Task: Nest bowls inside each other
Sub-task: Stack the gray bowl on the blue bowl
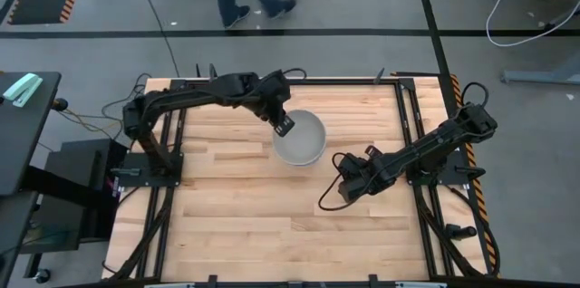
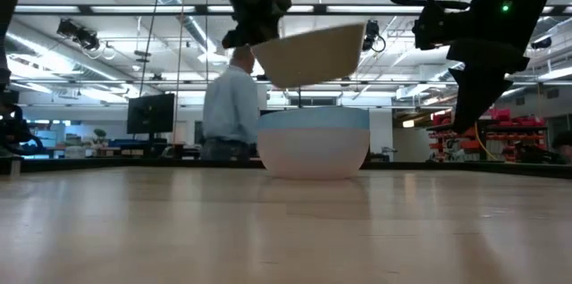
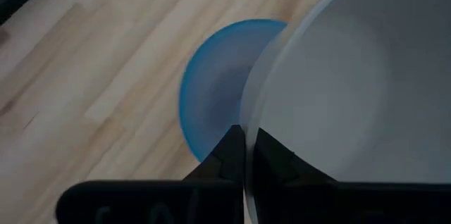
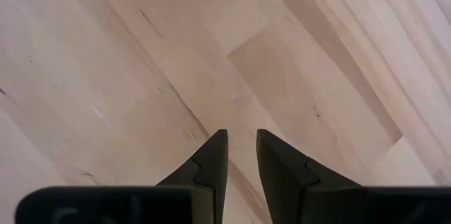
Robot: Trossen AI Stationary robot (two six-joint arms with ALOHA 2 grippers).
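Observation:
My left gripper (image 1: 283,126) is shut on the pale grey-white bowl (image 2: 308,52) and holds it in the air, tilted, right over the other two bowls. The blue bowl (image 3: 211,90) sits inside a pale pinkish bowl (image 2: 313,157), which stands on the table on its base. Only the blue bowl's rim (image 2: 313,119) shows above the pinkish one in the low view. From above, the grey-white bowl (image 1: 301,139) hides both. My right gripper (image 1: 349,186) hovers over bare wood to the right of the bowls, with its fingers nearly together and nothing between them (image 4: 242,136). My left gripper pinches the grey-white bowl's rim (image 3: 244,111) between its two fingers, one inside the bowl and one outside. The fingers come from above, on the bowl's left side. The bowl is lifted clear and hangs tilted, with its held side lower.
The wooden table (image 1: 236,216) has free room toward its near edge and left of the bowls. Black frame rails (image 1: 412,116) run along its sides. A person (image 2: 231,110) stands in the room beyond the far edge.

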